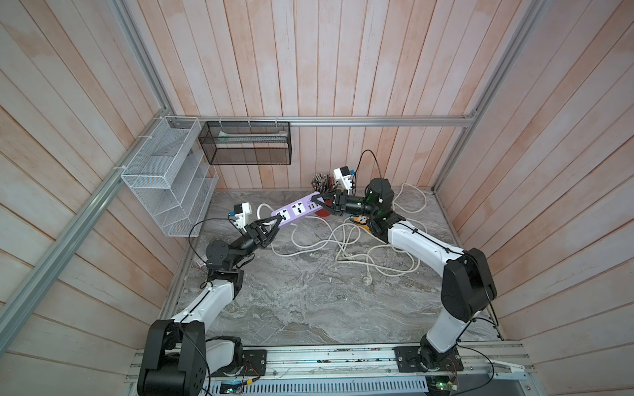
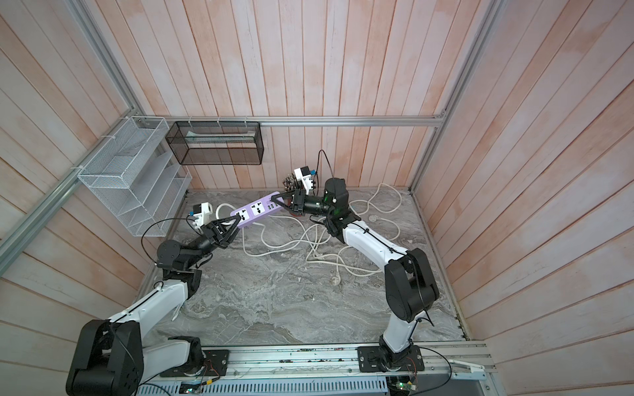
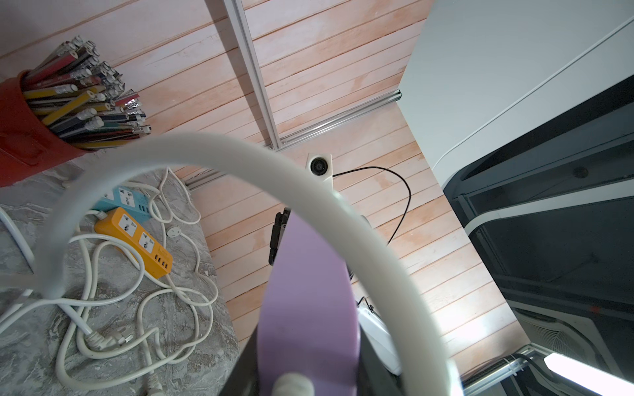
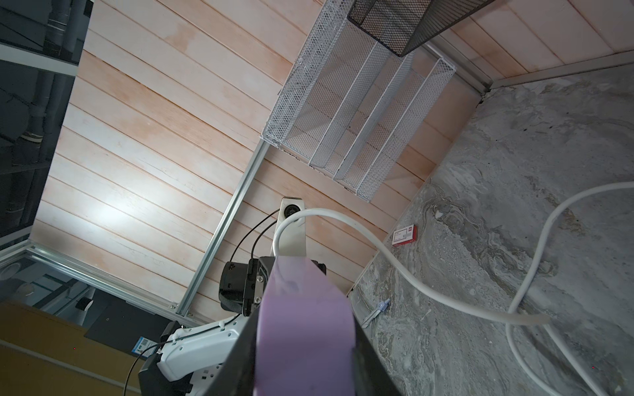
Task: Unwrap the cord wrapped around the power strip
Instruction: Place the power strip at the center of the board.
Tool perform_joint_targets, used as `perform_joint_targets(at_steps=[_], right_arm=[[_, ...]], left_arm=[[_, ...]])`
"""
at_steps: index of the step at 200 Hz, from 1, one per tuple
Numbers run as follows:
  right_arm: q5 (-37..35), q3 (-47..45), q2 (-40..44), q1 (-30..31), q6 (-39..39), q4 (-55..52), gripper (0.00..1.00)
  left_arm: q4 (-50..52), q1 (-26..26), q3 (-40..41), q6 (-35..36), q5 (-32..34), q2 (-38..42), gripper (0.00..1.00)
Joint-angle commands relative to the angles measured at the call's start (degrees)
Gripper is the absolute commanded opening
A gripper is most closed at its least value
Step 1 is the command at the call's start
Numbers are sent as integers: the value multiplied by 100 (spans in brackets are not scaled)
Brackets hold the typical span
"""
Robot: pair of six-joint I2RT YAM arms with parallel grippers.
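A purple power strip (image 1: 297, 210) (image 2: 255, 209) hangs tilted above the marble table, held at both ends. My left gripper (image 1: 278, 220) (image 3: 308, 363) is shut on its lower end, where the white cord (image 3: 240, 161) leaves the strip. That cord arcs close past the left wrist camera, free of the strip. My right gripper (image 1: 320, 200) (image 4: 305, 363) grips the higher end, its dark fingers (image 4: 240, 360) pressed against both sides of the strip (image 4: 305, 325). The rest of the cord (image 1: 329, 240) lies in loose loops on the table, ending in a plug (image 1: 367, 279).
A red cup of pencils (image 1: 322, 183) (image 3: 20, 130) stands by the back wall behind the strip. An orange power strip (image 3: 137, 236) and a blue power strip (image 3: 127, 199) lie among cords under my right arm. A white mesh rack (image 1: 168, 185) and a black basket (image 1: 245, 144) hang on the walls.
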State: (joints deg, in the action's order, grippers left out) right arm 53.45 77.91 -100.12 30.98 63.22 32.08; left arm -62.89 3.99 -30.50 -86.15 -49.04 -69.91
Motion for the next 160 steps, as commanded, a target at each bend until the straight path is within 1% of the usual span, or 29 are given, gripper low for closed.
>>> perform_joint_targets(at_steps=[1,3,8,27,35,38,41,44,49,84,111,126,137,160], right_arm=[[47,24,22,-31,-538,170,2],[39,16,30,-37,-545,164,2],[17,-5,49,-70,-568,140,2],[-48,-112,160,-206,-635,71,1],[-61,-177,205,-266,-636,71,1],[-67,-200,225,-283,-636,71,1],[-68,-219,248,-310,-636,71,1],[-77,-245,266,-322,-647,60,1],[-96,-278,296,-351,-672,34,1],[-202,-578,537,-437,-913,-213,0],[-306,-960,748,-501,-1070,-376,0],[-331,-1266,870,-474,-1124,-450,0],[-335,-1547,965,-439,-1136,-448,0],[-429,-2148,1127,-319,-1196,-463,0]], left_arm=[[257,41,-267,15,-30,21,14],[277,41,-271,23,-34,23,16],[328,41,-268,55,-27,35,26],[662,-8,-266,235,-4,114,65],[872,-52,-253,354,22,185,76],[962,-70,-241,395,44,210,84],[1038,-92,-236,439,50,244,88],[1093,-119,-227,480,69,272,94],[1221,-159,-215,541,84,311,99],[2053,-553,-209,1002,126,615,100],[3223,-812,-403,1840,304,960,100],[3703,-935,-546,2216,378,1100,100],[3866,-1024,-619,2348,380,1160,100],[3883,-1185,-676,2375,336,1173,100]])
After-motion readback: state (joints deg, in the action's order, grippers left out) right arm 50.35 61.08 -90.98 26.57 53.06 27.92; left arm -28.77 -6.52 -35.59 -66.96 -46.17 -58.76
